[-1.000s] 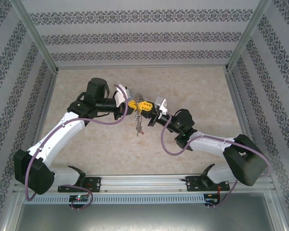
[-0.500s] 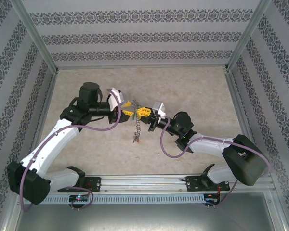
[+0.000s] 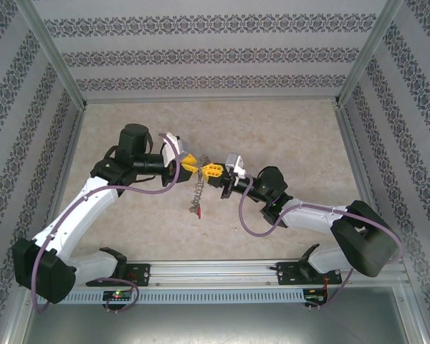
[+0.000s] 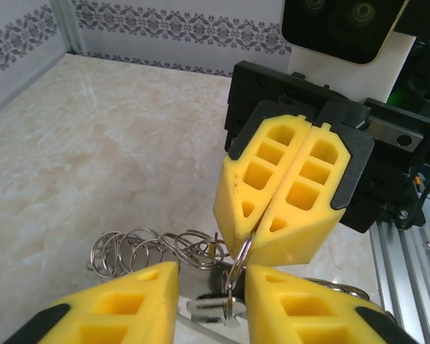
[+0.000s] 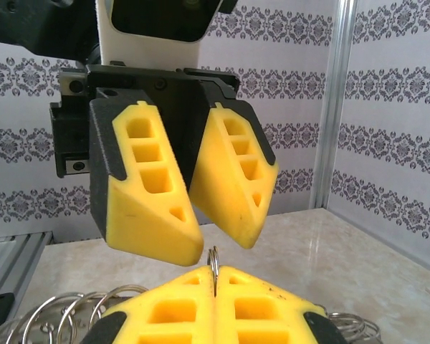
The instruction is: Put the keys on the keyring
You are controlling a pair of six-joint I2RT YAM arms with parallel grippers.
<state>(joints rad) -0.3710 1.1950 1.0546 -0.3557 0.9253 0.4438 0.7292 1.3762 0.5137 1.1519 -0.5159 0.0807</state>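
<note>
Left side first: the left fingers (image 4: 122, 304) are seen parted, with nothing clamped between them as far as can be told. What looks like one of the keys (image 4: 209, 309) sits in the gap, but no contact with either pad can be made out

In the middle, the keyring (image 4: 238, 256) is held up off the surface (image 3: 287, 129). Its thin edge pokes out of the pinch, and a string of wire coils (image 4: 140, 251) is trailed off to the side

On the right, the right fingers (image 4: 301, 190) are clenched flat together on that ring

The relation everything hangs on: the two sets of fingers are pointed tip to tip, just about touching. The ring's edge is lined up with the seam of the right pair and aimed into the gap of the left pair, so the left arm is judged best placed for any threading

The coils and the key are shown best from the left wrist. From the right wrist, the spread of the left pair is made plain. In the top view, the bunch is seen dangling below both, clear of the surface or not, it can't be told
</note>
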